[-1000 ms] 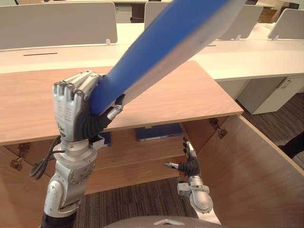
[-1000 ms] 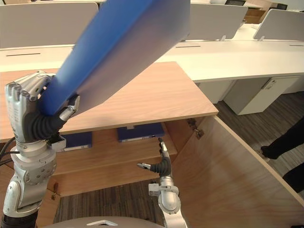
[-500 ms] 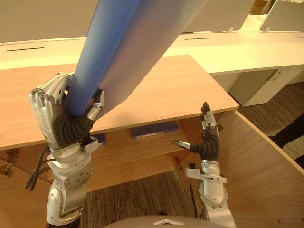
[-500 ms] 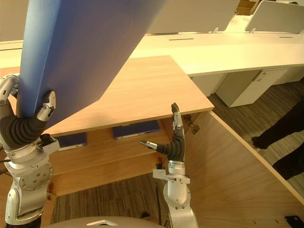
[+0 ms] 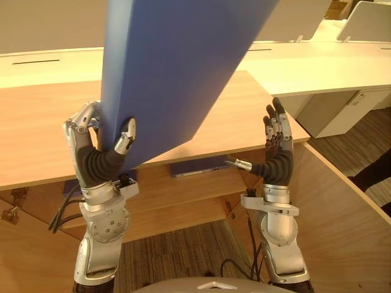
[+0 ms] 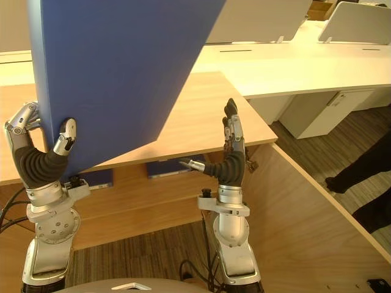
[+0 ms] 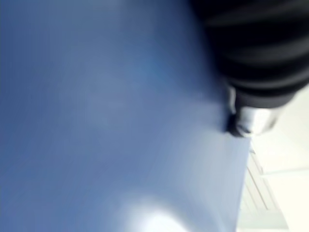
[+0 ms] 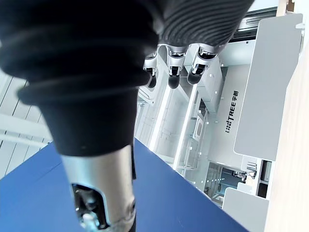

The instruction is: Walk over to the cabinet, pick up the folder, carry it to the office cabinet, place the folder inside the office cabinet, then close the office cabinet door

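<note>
We hold the blue folder (image 5: 177,73) in the left hand (image 5: 101,155). The thumb (image 5: 125,134) presses on its near face and the fingers wrap behind its lower corner. The left wrist view confirms the thumb tip (image 7: 251,121) lying flat against the blue surface.

The folder stands high above the wooden top (image 5: 244,116) of the office cabinet (image 5: 36,128), clear of it. Half a second ago it slanted up to the right and showed its spine. It now stands more upright, with its broad face turned towards us.

The right hand (image 5: 278,152) holds nothing. Its fingers are straight and point upward, and its thumb is spread to the side. One second ago this hand hung low near the shelf (image 5: 201,183). It has since risen level with the front edge of the top, just right of the folder.

The cabinet door (image 5: 342,226) stands open on the right. Two flat blue items (image 5: 198,166) lie on the shelf under the top.
</note>
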### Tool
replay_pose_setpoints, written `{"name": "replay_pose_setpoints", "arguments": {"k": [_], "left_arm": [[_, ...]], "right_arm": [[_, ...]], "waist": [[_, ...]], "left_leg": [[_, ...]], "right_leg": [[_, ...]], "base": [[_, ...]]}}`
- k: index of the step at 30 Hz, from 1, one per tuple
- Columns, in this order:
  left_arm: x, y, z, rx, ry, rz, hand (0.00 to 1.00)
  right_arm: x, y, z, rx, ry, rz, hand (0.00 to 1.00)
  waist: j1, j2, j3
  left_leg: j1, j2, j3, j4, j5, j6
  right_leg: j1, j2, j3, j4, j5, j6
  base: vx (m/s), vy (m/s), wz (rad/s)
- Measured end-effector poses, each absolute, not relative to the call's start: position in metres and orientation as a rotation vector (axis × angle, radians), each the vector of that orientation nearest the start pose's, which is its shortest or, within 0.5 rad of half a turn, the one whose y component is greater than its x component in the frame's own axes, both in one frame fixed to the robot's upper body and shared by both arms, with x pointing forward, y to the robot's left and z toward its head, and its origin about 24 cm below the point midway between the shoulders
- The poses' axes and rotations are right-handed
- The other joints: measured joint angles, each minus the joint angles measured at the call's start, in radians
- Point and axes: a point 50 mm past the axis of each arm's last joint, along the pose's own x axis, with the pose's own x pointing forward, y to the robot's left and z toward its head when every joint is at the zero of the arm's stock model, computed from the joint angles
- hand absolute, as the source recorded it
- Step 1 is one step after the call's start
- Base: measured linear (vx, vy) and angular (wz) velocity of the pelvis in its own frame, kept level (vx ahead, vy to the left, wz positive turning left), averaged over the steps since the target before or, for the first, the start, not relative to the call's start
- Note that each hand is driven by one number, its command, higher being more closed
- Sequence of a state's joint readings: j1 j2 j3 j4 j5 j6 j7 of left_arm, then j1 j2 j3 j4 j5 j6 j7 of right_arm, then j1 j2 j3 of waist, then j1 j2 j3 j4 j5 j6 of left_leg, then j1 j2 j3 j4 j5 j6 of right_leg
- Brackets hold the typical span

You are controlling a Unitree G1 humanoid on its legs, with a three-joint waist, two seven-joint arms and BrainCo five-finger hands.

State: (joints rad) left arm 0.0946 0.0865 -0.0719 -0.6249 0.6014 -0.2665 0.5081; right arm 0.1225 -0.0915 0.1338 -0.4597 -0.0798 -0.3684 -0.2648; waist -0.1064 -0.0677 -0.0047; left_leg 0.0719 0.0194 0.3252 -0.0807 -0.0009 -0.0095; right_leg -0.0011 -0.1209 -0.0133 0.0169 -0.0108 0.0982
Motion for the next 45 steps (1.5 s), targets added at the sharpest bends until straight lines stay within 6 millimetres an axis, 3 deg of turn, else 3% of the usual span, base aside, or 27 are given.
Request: {"name": "replay_pose_setpoints", "arguments": {"k": [14,31,37,38,45], "left_arm": [[0.187,0.148,0.18,0.268,-0.898,0.378,1.0],[0.187,0.129,0.178,0.229,-0.902,0.213,1.0],[0.188,0.122,0.175,0.234,-0.892,0.157,1.0],[0.188,0.122,0.175,0.232,-0.891,0.157,1.0],[0.189,0.122,0.172,0.215,-0.879,0.125,1.0]], "right_arm": [[0.226,-0.163,0.146,0.197,-0.676,-0.102,0.0],[0.245,-0.137,0.153,0.208,-0.688,0.109,0.0],[0.252,-0.127,0.156,0.19,-0.686,0.171,0.0],[0.253,-0.126,0.157,0.189,-0.688,0.173,1.0],[0.256,-0.125,0.15,0.174,-0.645,0.214,1.0]], "waist": [[0.018,0.008,0.004],[0.033,0.005,0.002],[0.041,-0.008,-0.011],[0.042,-0.009,-0.012],[0.049,-0.028,-0.036]], "left_leg": [[-0.018,-0.008,-0.051,-0.006,0.023,0.01],[-0.034,-0.008,-0.06,-0.007,0.051,0.01],[-0.035,-0.007,-0.063,-0.007,0.057,0.01],[-0.036,-0.007,-0.065,-0.007,0.058,0.01],[-0.049,-0.007,-0.07,-0.007,0.069,0.011]], "right_leg": [[0.015,-0.012,-0.051,0.002,0.0,0.0],[-0.002,-0.012,-0.056,0.002,0.007,0.004],[-0.002,-0.012,-0.058,0.003,0.008,0.004],[-0.002,-0.012,-0.059,0.004,0.009,0.004],[-0.013,-0.012,-0.06,0.005,0.011,0.005]], "base": [[-0.04,-0.027,0.12],[-0.03,-0.01,0.01],[-0.01,-0.001,0.01],[-0.04,-0.002,0.05],[-0.05,0.001,0.02]]}}
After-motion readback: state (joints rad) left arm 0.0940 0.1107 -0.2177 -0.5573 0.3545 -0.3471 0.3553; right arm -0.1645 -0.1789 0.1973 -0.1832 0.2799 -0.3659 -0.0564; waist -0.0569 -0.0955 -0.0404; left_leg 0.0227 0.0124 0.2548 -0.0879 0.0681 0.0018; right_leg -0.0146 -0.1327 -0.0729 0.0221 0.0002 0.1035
